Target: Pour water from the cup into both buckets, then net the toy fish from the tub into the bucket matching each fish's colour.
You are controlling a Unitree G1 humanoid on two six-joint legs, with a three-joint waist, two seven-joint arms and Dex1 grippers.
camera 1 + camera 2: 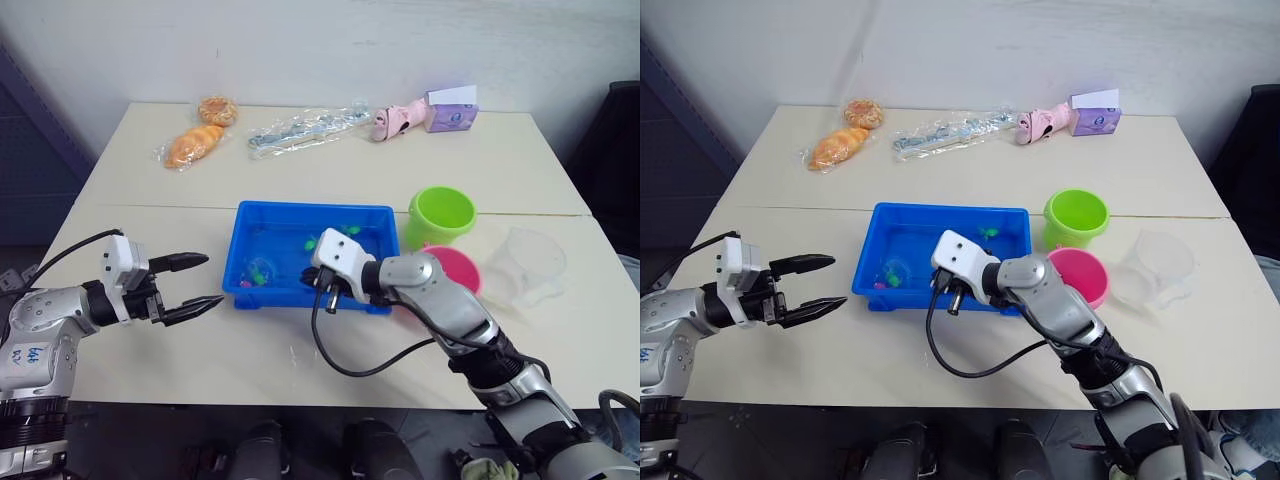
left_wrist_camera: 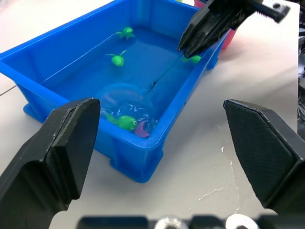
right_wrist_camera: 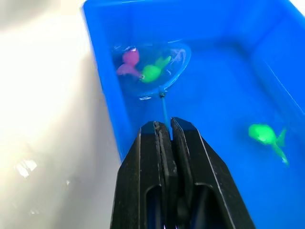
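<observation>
The blue tub [image 1: 310, 207] holds water and several toy fish; green ones [image 2: 117, 59] drift free. My right gripper [image 3: 165, 126] is shut on the net's thin handle over the tub's near right side. The net [image 3: 152, 71] lies in the water at the near left corner, with a pink fish [image 3: 128, 59] and a green fish [image 3: 152, 73] inside its hoop. My left gripper [image 1: 213, 280] hangs open over the table, left of the tub. The lime green bucket [image 1: 440, 215], the pink bucket [image 1: 455, 268] and the clear cup [image 1: 530, 262] stand right of the tub.
Wrapped bread [image 1: 195, 145], a clear bag [image 1: 305, 127], a pink toy [image 1: 400, 118] and a purple box [image 1: 450, 112] lie along the far edge. A black cable [image 1: 350, 365] loops from my right wrist over the near table. Water drops [image 2: 214, 191] spot the table by the tub.
</observation>
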